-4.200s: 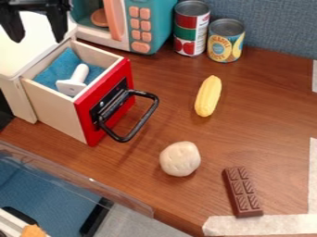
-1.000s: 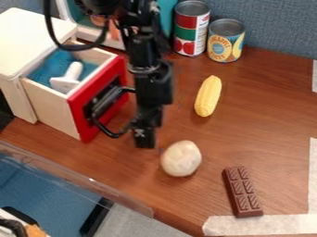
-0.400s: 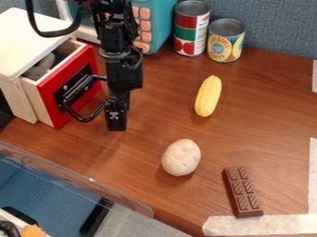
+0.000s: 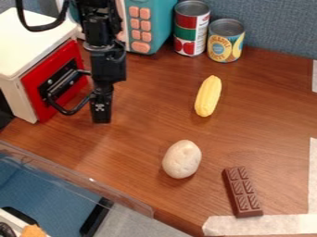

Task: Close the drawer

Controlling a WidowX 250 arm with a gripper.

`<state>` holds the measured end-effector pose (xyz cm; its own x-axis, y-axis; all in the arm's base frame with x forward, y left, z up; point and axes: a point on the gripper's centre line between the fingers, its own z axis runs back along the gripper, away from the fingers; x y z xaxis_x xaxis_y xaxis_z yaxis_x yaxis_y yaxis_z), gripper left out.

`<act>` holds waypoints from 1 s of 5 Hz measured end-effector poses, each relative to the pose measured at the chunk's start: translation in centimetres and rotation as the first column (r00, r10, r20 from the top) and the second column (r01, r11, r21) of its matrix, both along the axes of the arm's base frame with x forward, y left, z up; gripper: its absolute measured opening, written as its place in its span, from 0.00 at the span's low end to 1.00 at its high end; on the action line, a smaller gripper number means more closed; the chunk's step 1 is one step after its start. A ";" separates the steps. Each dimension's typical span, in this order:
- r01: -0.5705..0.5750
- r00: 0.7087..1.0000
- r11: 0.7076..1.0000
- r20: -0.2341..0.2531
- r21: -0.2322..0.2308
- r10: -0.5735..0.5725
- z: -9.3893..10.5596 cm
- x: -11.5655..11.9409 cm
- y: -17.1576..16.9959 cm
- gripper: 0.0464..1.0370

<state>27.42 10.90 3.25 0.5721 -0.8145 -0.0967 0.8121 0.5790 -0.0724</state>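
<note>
Claw [image 4: 101,118] hangs by the curved handle [image 4: 69,112] of the flat-faced red drawer [image 4: 32,89].

This looks like a robotics lab, perhaps set up in an office-like room. A black robot arm [image 4: 105,60] with a looping cable [image 4: 43,28] hangs over a wood-grain tabletop [image 4: 266,115], and a blue-grey fabric partition [image 4: 272,23] like those between office desks stands behind. Strips of masking tape [image 4: 260,225] are stuck along the tabletop's near right corner and right edge. The kitchen side is play-size: a teal toy microwave [image 4: 163,21] with pink buttons shares the surface with a toy corn cob [image 4: 208,96] and a chocolate bar [image 4: 242,192], apparently a toy too
</note>
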 end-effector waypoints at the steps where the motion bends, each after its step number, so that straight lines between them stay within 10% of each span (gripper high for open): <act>1: -0.035 0.999 0.999 0.000 0.011 0.035 0.2 0.3 1.2 0.96; 5: -0.092 0.991 0.995 -0.097 -0.031 0.089 0.1 -1.0 -4.5 0.96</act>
<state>26.42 6.43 3.32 0.6331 -0.7638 -0.1262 0.7449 0.6454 -0.1690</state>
